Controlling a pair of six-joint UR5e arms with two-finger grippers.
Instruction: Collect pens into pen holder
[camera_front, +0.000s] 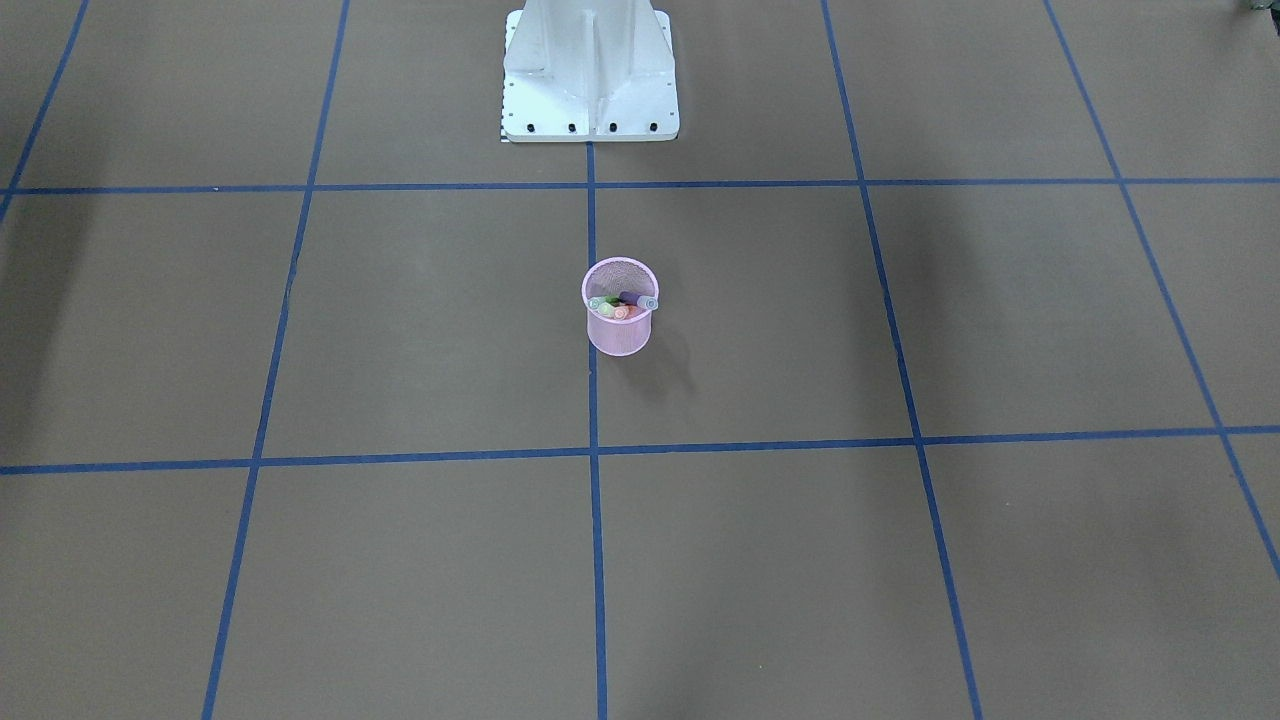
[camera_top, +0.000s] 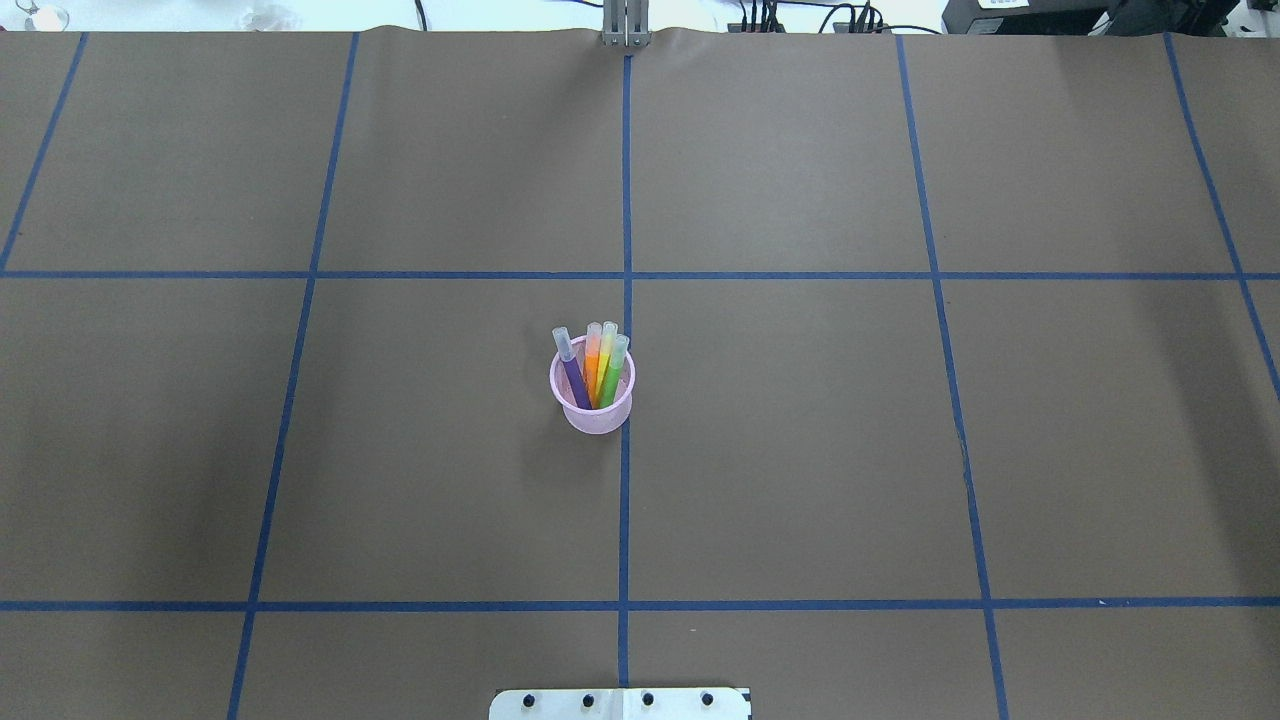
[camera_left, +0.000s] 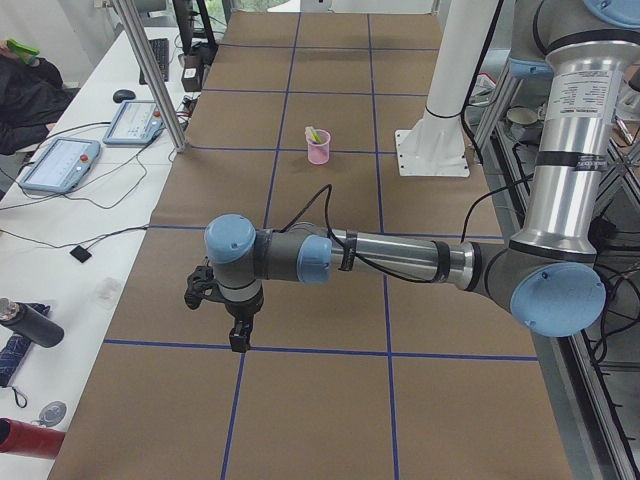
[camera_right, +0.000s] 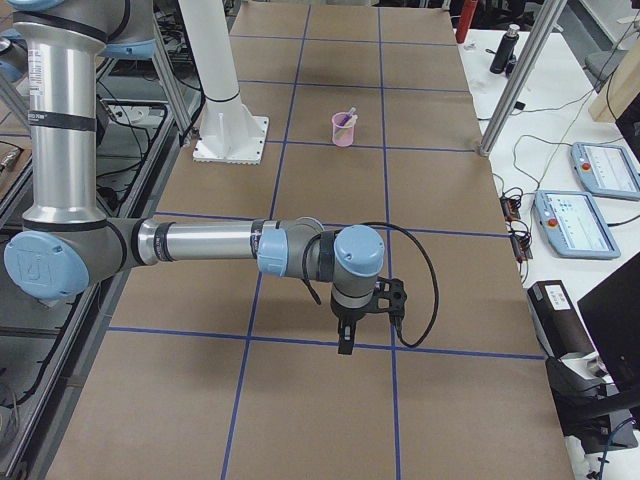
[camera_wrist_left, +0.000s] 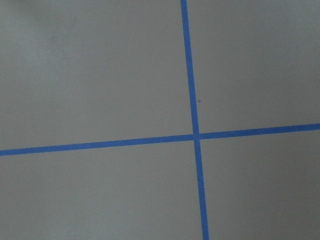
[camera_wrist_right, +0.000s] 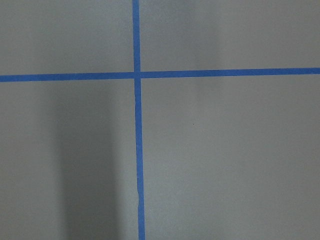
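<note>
Across the brown bench (camera_top: 800, 450) we see four pens (camera_top: 598, 365) standing in the pen holder (camera_top: 592, 415), well apart from left fingers (camera_left: 240, 338) and right fingers (camera_right: 346, 345), both empty, though whether open or closed we cannot tell.

Readable text: none in any view.
Joint cap (camera_right: 38, 268): a pale mark on the blue cover, too small to read.
Pendant (camera_right: 575, 222): lit screen, content too small to read.
Desk (camera_top: 800, 450): only blue tape (camera_top: 624, 500) lines, no lettering.
</note>
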